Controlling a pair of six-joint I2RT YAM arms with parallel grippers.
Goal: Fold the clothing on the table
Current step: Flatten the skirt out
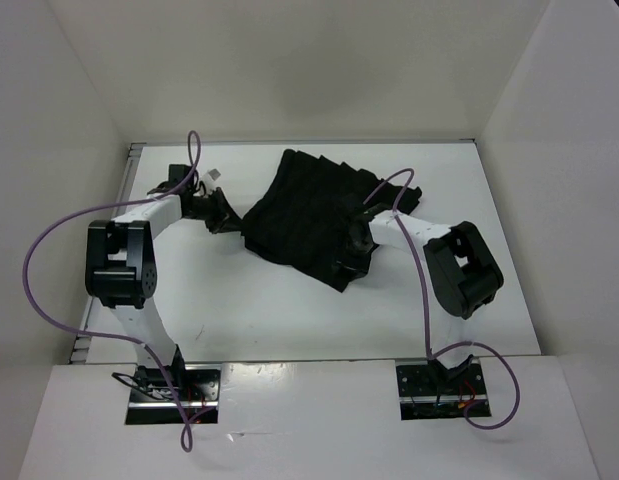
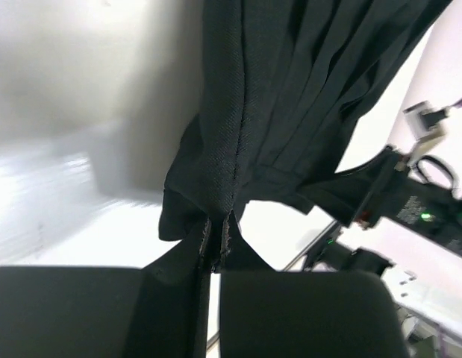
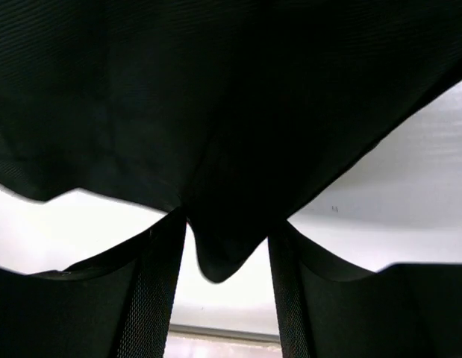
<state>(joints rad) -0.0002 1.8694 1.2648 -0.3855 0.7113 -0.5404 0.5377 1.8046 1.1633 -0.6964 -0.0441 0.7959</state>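
Observation:
The black pleated clothing (image 1: 299, 210) lies bunched at the middle of the white table (image 1: 279, 315). My left gripper (image 1: 226, 215) is at its left edge. In the left wrist view this gripper (image 2: 218, 242) is shut on a seam of the clothing (image 2: 290, 89), which stretches away from the jaws. My right gripper (image 1: 351, 258) sits on the garment's near right part. In the right wrist view the right gripper (image 3: 227, 224) stands open; a lobe of the clothing (image 3: 216, 112) hangs between the fingers (image 3: 160, 283) with gaps on both sides.
White upright walls (image 1: 69, 120) enclose the table on the left, back and right. Purple cables (image 1: 49, 250) loop beside both arms. The right arm's links (image 2: 410, 209) show in the left wrist view beyond the cloth. The table's thin metal edge (image 1: 134, 150) shows at the back left.

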